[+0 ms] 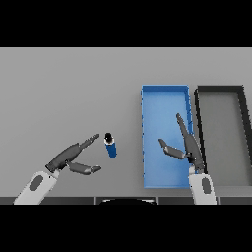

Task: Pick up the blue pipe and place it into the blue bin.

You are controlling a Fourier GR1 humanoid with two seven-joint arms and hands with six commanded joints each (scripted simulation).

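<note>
Left robot hand [69,158] low on the left over the grey worktop [64,93] — fingers straight, thumb splayed, spread wide, holding nothing. Its fingertips point toward the blue pipe [111,146], just beside them but not touching. Pipe stands on the worktop, dark cap end pointing up, between the left robot hand and the blue bin [165,101]. Right robot hand [186,145] hangs over the bin's near right part, fingers stretched out and thumb wide — empty. Black bin [220,89] sits just right of the blue one, side by side.
</note>
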